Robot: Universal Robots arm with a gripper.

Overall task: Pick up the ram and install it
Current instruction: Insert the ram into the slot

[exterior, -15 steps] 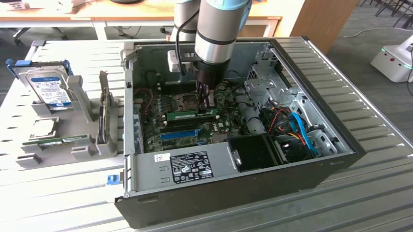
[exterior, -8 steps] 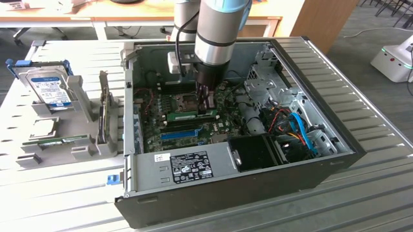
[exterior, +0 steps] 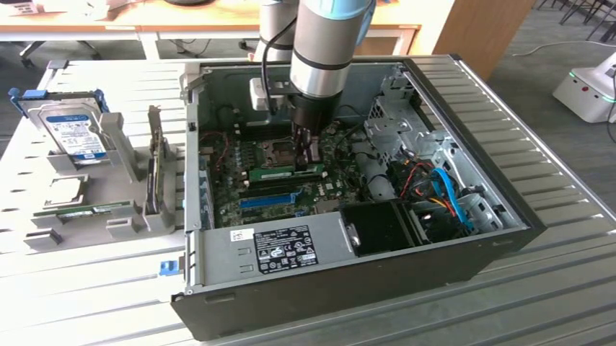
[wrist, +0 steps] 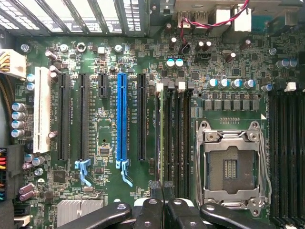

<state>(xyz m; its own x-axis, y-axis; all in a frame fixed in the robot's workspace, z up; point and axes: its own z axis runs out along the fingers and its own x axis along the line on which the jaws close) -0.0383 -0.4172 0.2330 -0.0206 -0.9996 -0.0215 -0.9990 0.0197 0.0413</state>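
Exterior view high, angled down on open computer case; wrist view close, straight down; motherboard shared.

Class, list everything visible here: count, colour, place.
Open black desktop computer case: one, black, on slatted metal table.
Green motherboard: one, green, inside the case.
Long blue expansion slot: one, blue, on the motherboard.
Thin green ram stick: one, green, in a motherboard slot.
Second green stick: one, green, in grey rack, exterior view's left.
Silver hard drive with blue-white label: one, silver, same rack.
Silver-grey robot arm: one, reaching into the case.
Black gripper: one, shut on the ram stick.
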